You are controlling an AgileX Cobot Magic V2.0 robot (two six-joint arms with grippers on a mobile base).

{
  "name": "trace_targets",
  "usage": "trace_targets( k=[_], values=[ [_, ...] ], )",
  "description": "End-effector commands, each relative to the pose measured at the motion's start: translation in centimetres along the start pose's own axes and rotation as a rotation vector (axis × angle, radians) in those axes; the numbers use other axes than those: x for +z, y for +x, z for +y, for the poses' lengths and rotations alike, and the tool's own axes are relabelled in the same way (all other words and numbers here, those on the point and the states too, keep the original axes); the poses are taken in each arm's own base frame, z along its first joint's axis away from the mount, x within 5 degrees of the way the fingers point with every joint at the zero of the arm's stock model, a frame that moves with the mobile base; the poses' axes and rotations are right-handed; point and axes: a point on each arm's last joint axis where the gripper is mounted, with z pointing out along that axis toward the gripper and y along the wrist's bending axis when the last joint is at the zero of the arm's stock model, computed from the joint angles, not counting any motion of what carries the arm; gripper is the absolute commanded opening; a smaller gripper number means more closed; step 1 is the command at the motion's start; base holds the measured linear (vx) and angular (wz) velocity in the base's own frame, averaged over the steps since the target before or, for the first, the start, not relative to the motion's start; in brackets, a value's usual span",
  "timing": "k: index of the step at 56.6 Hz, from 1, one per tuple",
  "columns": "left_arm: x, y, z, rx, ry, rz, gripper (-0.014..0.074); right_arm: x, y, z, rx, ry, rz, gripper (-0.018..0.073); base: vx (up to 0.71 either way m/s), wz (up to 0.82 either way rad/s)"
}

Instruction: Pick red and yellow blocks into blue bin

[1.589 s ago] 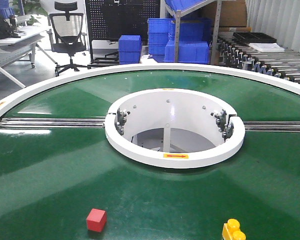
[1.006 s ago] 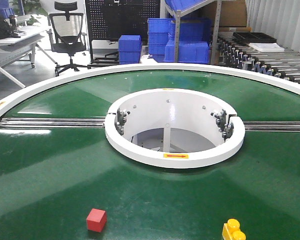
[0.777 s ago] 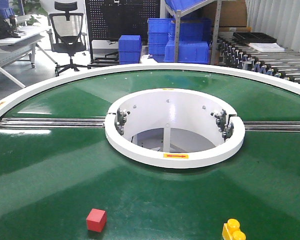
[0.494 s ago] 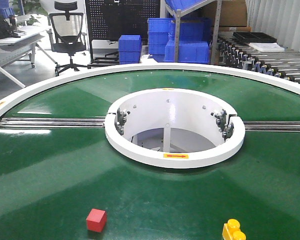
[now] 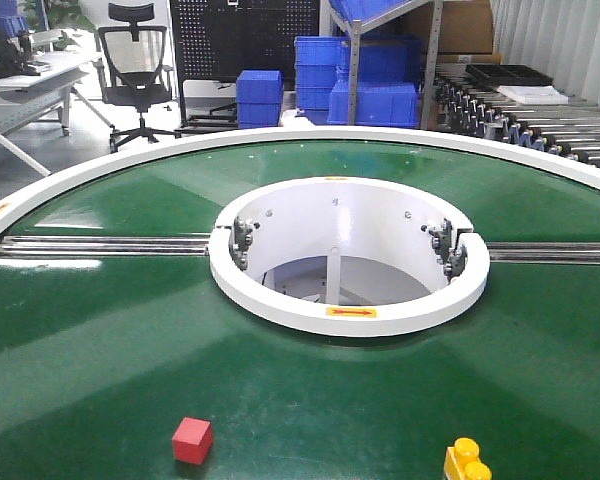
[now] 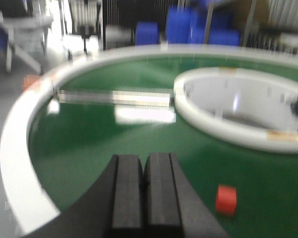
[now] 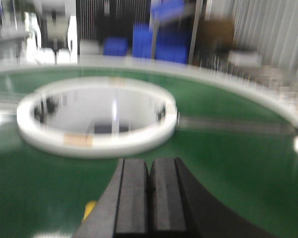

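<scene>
Exterior front-facing: the red cube is seen on the green belt at 7 o'clock of the white ring; the yellow brick lies at 5 o'clock, cut by the frame edge.
Left gripper: the pads are pressed together and nothing is held; the cube is seen at 4 o'clock of the tips, apart.
Right gripper: clenched and empty; a blurred yellow sliver is seen at 8 o'clock.
Blue bin: not shown in any view.
Handling: both blocks are judged light, rigid and hard to damage. The cube is best taken across two opposite flat faces. The brick is best taken across its smooth side walls, below the studs, where the plastic may slip.
</scene>
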Motion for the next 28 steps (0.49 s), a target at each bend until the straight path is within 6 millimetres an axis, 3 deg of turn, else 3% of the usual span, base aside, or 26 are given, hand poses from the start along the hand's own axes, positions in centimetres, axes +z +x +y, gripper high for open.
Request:
trace_targets(
  k=[1,9,18,23,28],
  values=[
    [1.3,-0.6,-0.1,-0.003,0.008,0.07,-0.0006,1.7,-0.1,0.0,-0.011,-0.008,0.113,-0.001,0.0,0.0],
    [2.9,0.1,0.0,-0.005,0.003,0.189,-0.0006,4.4,1.1,0.1,-0.006,-0.03,0.307,-0.001,0.0,0.0],
    [4.6,0.6,0.0,-0.007,-0.002,0.284,0.002,6.1,1.5,0.2,0.017,-0.047,0.381,-0.0008,0.0,0.0],
    [5.4,0.9,-0.1,-0.016,0.007,0.34,0.0086,6.8,1.8,0.2,0.01,-0.045,0.415,0.0001,0.0,0.0],
    [6.0,1.1,-0.6,0.008,0.057,0.366,0.0206,7.6,2.2,0.3,0.008,-0.054,0.459,0.0048,0.0,0.0]
  ],
)
